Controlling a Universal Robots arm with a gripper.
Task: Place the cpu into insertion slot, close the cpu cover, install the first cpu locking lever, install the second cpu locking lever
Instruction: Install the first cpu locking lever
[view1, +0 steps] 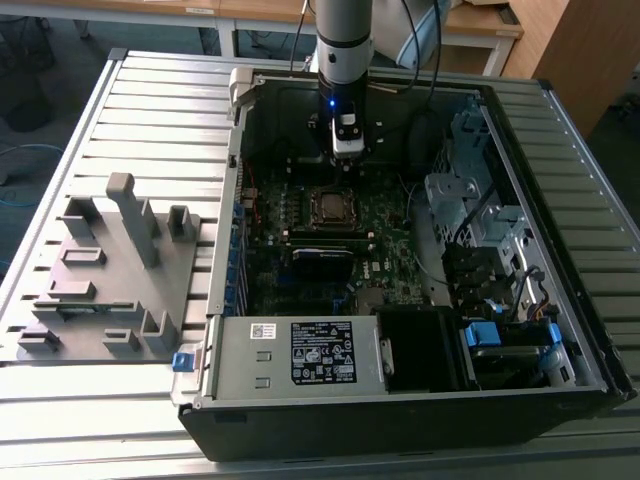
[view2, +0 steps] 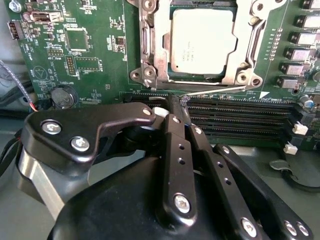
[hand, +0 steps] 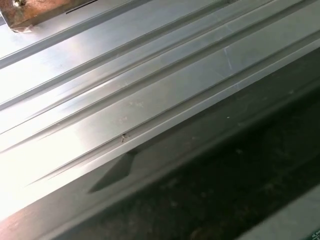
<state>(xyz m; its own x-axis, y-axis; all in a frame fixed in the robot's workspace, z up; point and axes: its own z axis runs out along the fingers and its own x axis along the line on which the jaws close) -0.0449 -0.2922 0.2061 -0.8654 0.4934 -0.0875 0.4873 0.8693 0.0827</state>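
**Silver chip seated in socket, gripper at the lever wire**

Setup: open computer case (view1: 400, 425) lying on a slatted metal table (view1: 160, 120). A grey moulded tray (view1: 100, 290) sits on the table beside the case, on the exterior view's left. The arm reaches down into the case from the far side.

Chip (view2: 202, 42): dull silver top, lying flat inside the socket (view2: 200, 76) on the green board (view2: 100, 40). In the exterior view this spot lies just in front of the gripper (view1: 345, 150).

Cover frame (view2: 160, 47): the silvery plate lies down around the chip, its cut-out showing the chip's top. It looks flat against the socket.

Lever wire (view2: 215, 91): a thin bright rod runs along the socket edge nearest the memory slots (view2: 240, 117), between socket and slots. One end of it lies right at the fingertips.

Gripper (view2: 176, 102): black fingers (view2: 174, 135) drawn together, with no gap visible between the tips. The tips sit low over the board at the end of the lever wire. Cannot tell whether the wire is pinched between them or merely touched.

First wrist view: ribbed grey sheet metal (hand: 150, 85) with a dark area below it.
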